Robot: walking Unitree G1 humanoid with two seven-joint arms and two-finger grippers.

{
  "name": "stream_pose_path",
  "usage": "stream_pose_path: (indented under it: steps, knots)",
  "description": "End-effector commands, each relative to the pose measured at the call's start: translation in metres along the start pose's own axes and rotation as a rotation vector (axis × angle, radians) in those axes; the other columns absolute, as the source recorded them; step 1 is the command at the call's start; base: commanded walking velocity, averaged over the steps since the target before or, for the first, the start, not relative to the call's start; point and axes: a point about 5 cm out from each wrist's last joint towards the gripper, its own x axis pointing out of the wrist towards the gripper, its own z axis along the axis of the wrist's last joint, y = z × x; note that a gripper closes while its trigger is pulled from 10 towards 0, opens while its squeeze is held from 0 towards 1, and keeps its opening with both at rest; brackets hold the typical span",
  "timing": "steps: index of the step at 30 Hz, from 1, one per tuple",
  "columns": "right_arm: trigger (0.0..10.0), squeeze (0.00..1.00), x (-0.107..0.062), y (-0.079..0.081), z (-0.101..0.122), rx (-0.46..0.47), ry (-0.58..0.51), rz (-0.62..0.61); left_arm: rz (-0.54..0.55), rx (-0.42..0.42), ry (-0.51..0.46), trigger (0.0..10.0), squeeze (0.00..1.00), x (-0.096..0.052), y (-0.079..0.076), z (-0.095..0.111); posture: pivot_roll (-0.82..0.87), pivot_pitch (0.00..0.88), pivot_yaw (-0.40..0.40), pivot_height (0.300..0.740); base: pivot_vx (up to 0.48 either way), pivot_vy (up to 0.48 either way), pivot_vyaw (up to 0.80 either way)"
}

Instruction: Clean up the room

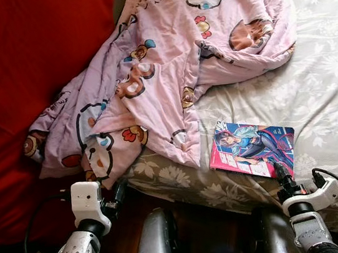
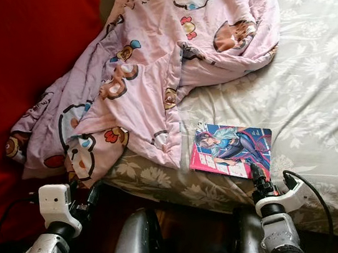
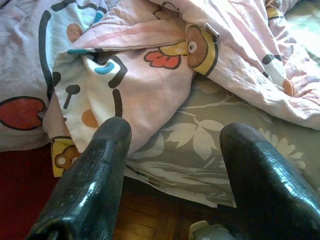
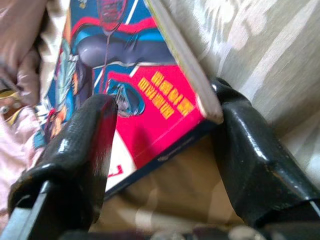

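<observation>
Pink blanket (image 1: 165, 58) crowds book (image 1: 252, 147) leftward; bare sheet (image 1: 327, 85) rightward open.

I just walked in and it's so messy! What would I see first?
First the big pink cartoon blanket, crumpled on the bed and spilling over its edge by the red wall. Then the bright comic book lying flat near the bed's edge, with the right gripper open around its corner. The left gripper is open near the blanket's hanging end.

Red wall (image 1: 16, 72) beside bed, wooden floor (image 3: 150, 215) below
</observation>
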Motion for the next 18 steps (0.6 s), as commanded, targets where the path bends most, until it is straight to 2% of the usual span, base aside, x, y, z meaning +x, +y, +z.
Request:
stream_pose_path:
  steps: [1,5,6,7,8,9,12,14,18]
  knots:
    - [10.0,0.0,-0.013,-0.008,-0.029,0.049,0.1,-0.046,0.011,0.011,0.028,10.0,0.0,-0.005,0.006,-0.004,0.23,0.254,0.155,0.599,0.0,0.0,0.0]
    - [10.0,0.0,-0.008,-0.004,-0.025,0.075,0.066,-0.039,0.015,0.013,0.024,10.0,0.0,-0.003,0.006,-0.003,0.23,0.248,0.153,0.599,0.0,0.0,0.0]
    - [9.3,0.0,-0.006,-0.002,-0.023,0.079,0.057,-0.028,0.015,0.013,0.024,10.0,0.0,-0.003,0.007,-0.003,0.23,0.246,0.152,0.599,0.0,0.0,0.0]
    - [4.3,0.0,-0.005,-0.001,-0.021,0.073,0.054,-0.025,0.016,0.013,0.024,10.0,0.0,-0.003,0.007,-0.003,0.23,0.243,0.151,0.599,0.0,0.0,0.0]
    - [4.3,0.0,-0.004,-0.001,-0.021,0.069,0.051,-0.023,0.016,0.013,0.024,10.0,0.0,-0.002,0.007,-0.003,0.23,0.242,0.15,0.599,0.0,0.0,0.0]
    - [0.0,0.0,-0.002,0.001,-0.018,0.071,0.037,-0.017,0.017,0.012,0.023,10.0,0.0,-0.002,0.007,-0.004,0.23,0.239,0.147,0.599,0.0,0.0,0.0]
    - [0.0,0.0,-0.001,0.002,-0.015,0.079,0.023,-0.016,0.018,0.012,0.023,10.0,0.0,-0.002,0.006,-0.004,0.23,0.236,0.145,0.599,0.0,0.0,0.0]
    - [0.0,0.0,0.0,0.002,-0.016,0.028,0.058,-0.021,0.018,0.011,0.023,10.0,0.0,-0.002,0.006,-0.004,0.22,0.23,0.14,0.599,0.0,0.0,0.0]
    - [0.0,0.0,-0.001,0.001,-0.016,0.037,0.05,-0.02,0.018,0.007,0.024,10.0,0.0,-0.001,0.006,-0.005,0.22,0.224,0.137,0.599,0.0,0.0,0.0]
